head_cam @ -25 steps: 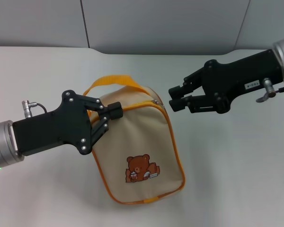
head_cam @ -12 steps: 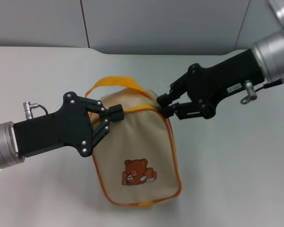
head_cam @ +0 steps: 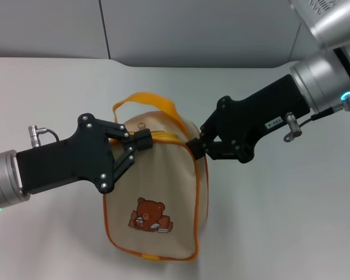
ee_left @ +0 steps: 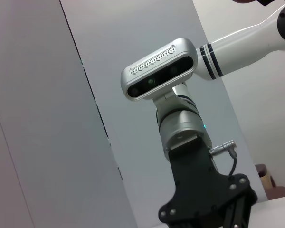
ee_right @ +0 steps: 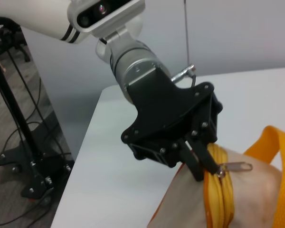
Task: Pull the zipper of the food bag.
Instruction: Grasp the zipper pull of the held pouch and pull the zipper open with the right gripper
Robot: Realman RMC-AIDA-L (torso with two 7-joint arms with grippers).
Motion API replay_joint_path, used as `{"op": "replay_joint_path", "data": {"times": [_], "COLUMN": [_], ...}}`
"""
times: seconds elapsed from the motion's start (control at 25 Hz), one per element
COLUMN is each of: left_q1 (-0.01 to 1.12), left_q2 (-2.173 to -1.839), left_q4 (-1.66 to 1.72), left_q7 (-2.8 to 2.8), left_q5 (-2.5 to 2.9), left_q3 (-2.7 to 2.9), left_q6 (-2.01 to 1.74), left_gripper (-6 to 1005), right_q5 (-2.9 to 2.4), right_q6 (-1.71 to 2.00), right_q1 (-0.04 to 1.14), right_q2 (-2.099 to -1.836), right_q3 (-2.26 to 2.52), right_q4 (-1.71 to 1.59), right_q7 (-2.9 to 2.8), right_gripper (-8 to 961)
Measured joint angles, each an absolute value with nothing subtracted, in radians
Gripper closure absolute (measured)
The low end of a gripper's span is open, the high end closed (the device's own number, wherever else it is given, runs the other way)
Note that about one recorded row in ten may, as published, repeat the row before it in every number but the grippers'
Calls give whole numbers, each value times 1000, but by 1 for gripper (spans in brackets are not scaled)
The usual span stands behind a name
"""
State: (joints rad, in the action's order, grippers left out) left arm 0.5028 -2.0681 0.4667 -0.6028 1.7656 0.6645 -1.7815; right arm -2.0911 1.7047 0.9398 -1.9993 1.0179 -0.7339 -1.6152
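The beige food bag (head_cam: 163, 181) with orange piping stands on the white table, bear patch (head_cam: 150, 216) facing me and orange handle (head_cam: 143, 100) at its top. My left gripper (head_cam: 141, 140) is shut on the bag's top left edge, on the orange zipper tape (ee_right: 216, 190). In the right wrist view the silver pull tab (ee_right: 236, 167) sticks out just beside its fingertips (ee_right: 203, 164). My right gripper (head_cam: 193, 147) is shut on the bag's top right corner. The zipper's far end is hidden behind that gripper.
The white table (head_cam: 291, 221) stretches around the bag, with a grey panelled wall (head_cam: 192, 29) behind it. The left wrist view shows only the right arm's wrist (ee_left: 180, 128) and the wall. A stand with cables (ee_right: 19, 142) is on the floor beside the table.
My right gripper has moved left and down onto the bag's top right corner and closed on it. The bag has tilted and its bottom has swung to the left. The left gripper has kept its hold.
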Motion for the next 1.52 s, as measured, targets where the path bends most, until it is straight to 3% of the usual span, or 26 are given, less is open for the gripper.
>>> {"op": "replay_joint_path", "data": {"times": [0.6, 0.88, 1.04, 1.24, 1.52], "left_q1": [491, 483, 476, 471, 470], "left_q2": [-2068, -2066, -2065, -2068, -2072], "left_q4": [466, 466, 466, 463, 456], "left_q7": [-603, -603, -595, -593, -595], "left_q5": [1759, 1763, 1762, 1760, 1755], "left_q3": [657, 662, 662, 658, 650], "left_q6": [-1784, -1803, -1805, -1803, -1792], "left_gripper": [976, 976, 976, 977, 977], "right_q5": [-2090, -2077, -2074, -2007, -1920], "right_q6": [1696, 1714, 1700, 1702, 1684], "right_q1": [885, 900, 890, 816, 696], "right_q2": [-1997, -1946, -1941, -1948, -2017], "right_q3": [1010, 863, 733, 595, 583], "right_q4": [-743, -571, -467, -302, -263], "right_q7": [-1748, -1847, -1973, -2094, -2264], "right_gripper": [953, 886, 832, 730, 575]}}
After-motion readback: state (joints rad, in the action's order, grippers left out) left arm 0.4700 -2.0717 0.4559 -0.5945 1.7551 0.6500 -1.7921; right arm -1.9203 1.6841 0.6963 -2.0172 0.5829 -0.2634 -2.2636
